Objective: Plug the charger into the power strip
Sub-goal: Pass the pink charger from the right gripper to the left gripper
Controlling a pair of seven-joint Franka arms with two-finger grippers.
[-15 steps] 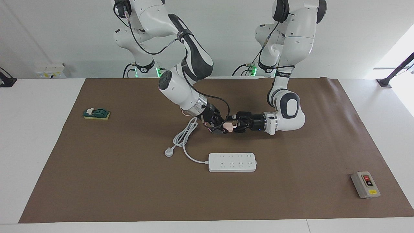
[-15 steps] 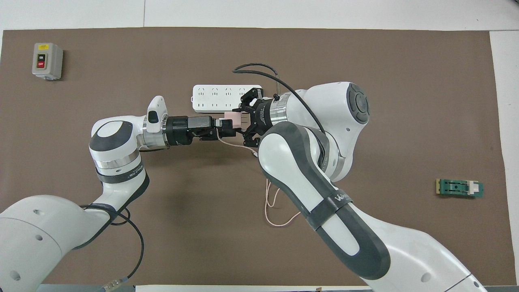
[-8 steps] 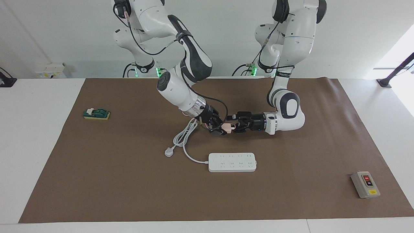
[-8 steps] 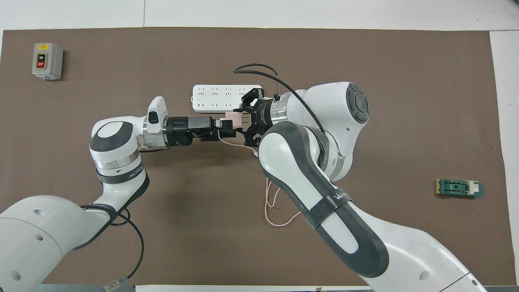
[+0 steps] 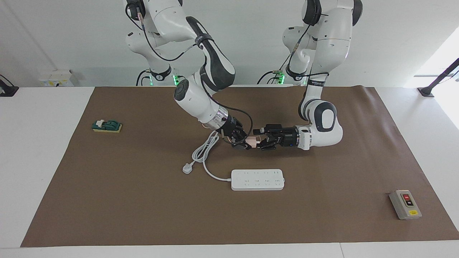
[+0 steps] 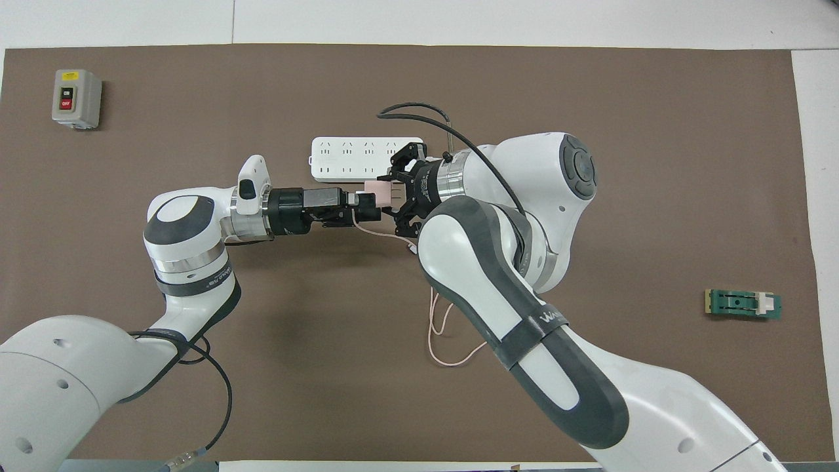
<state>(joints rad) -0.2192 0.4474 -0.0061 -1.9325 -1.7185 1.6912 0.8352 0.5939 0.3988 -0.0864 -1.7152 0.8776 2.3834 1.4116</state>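
The pale pink charger [image 5: 253, 142] [image 6: 378, 190] hangs in the air over the brown mat, between the two grippers. My right gripper [image 5: 246, 144] [image 6: 389, 192] is shut on it. My left gripper [image 5: 261, 142] [image 6: 367, 204] faces it from the other end, open, its fingers close around the cube's end. The charger's thin pink cable [image 6: 438, 328] trails down onto the mat under the right arm. The white power strip [image 5: 257, 179] [image 6: 354, 157] lies flat on the mat, farther from the robots than the spot under the charger.
The strip's thick white cord and round plug [image 5: 187, 168] lie coiled toward the right arm's end. A grey switch box [image 5: 405, 204] [image 6: 77, 98] sits toward the left arm's end, and a small green part [image 5: 107, 126] [image 6: 742, 304] toward the right arm's end.
The left arm has drawn back a little toward its own end of the table. The charger has stayed with the right gripper, which has shifted slightly.
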